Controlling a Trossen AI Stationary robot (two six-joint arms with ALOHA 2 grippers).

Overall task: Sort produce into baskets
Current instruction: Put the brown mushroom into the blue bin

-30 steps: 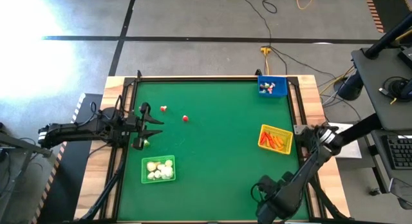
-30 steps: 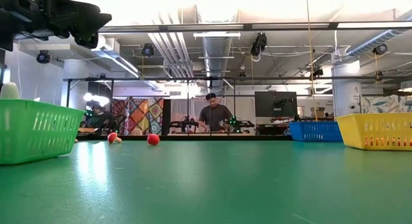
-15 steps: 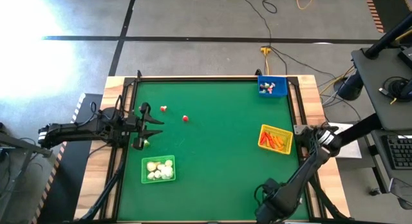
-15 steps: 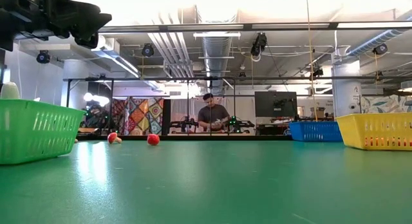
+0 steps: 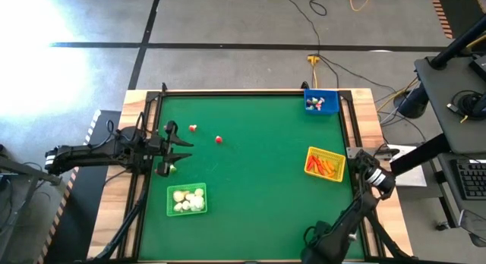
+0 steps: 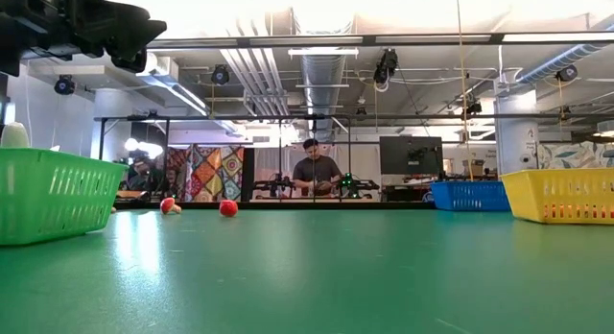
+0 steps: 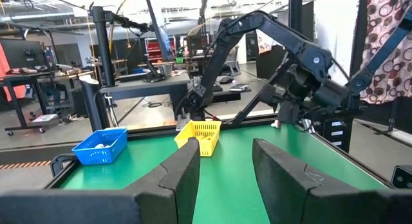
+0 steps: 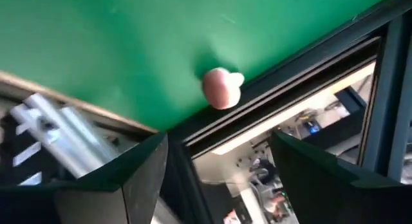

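My left gripper [image 5: 182,150] hovers open and empty over the table's left side; a small pale piece [image 5: 172,168] lies beside it. Two red-and-white pieces [image 5: 193,128] [image 5: 219,139] lie on the green table further in. The green basket [image 5: 186,200] holds whitish bulbs, the yellow basket [image 5: 325,164] holds orange sticks, and the blue basket [image 5: 320,102] holds small pieces. My right gripper [image 8: 219,179] is open at the table's near edge [image 5: 319,241]. A pinkish-white piece [image 8: 222,87] lies ahead of its fingers, against the black table frame.
A black frame [image 5: 345,127] borders the green table. The low view shows the green basket [image 6: 48,204], two red pieces [image 6: 228,207], the blue basket [image 6: 468,195] and the yellow basket [image 6: 561,195]. A person [image 6: 317,171] stands in the room behind.
My right arm has drawn back toward the table's near edge, its gripper staying open. My left arm and the produce have kept still.
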